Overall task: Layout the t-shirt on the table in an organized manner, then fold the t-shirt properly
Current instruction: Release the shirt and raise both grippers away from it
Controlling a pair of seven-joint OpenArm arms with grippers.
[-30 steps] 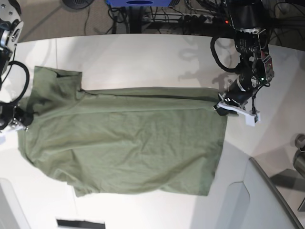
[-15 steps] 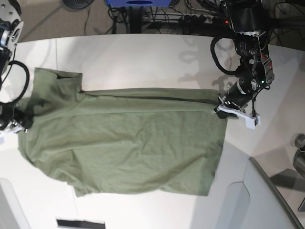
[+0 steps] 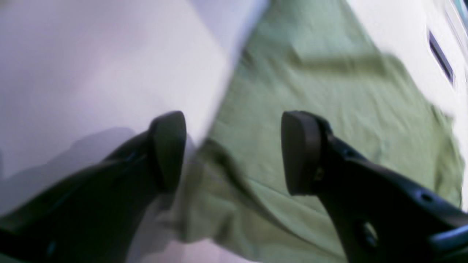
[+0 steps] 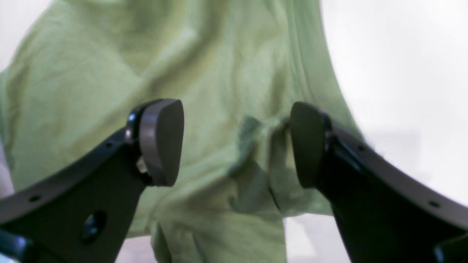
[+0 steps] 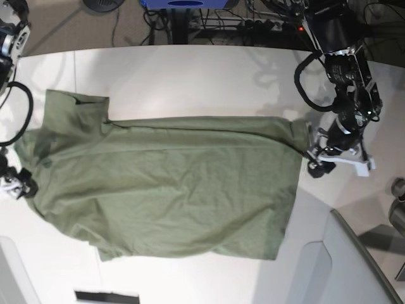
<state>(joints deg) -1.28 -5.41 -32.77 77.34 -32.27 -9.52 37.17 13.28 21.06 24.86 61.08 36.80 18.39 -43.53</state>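
Note:
The olive-green t-shirt (image 5: 171, 183) lies spread on the white table (image 5: 190, 76), hem toward the right, one sleeve (image 5: 76, 107) at the upper left. In the base view my left gripper (image 5: 312, 163) stands just off the hem's upper right corner. In its wrist view the left gripper (image 3: 234, 153) is open, with the shirt's edge (image 3: 329, 109) below and nothing between the fingers (image 3: 168, 149). My right gripper (image 5: 18, 183) sits at the shirt's left edge. Seen from the right wrist, the right gripper (image 4: 234, 144) is open over a small bunch of fabric (image 4: 252, 138).
A grey raised panel (image 5: 345, 266) fills the base view's lower right corner. A black slot (image 5: 106, 296) lies at the bottom edge. Cables and equipment (image 5: 209, 19) sit beyond the far table edge. White tabletop (image 5: 354, 196) borders the shirt on every side.
Both grippers have gone from shut to open and let go of the shirt. The left gripper has moved right, off the hem corner. The right gripper has shifted down along the left edge.

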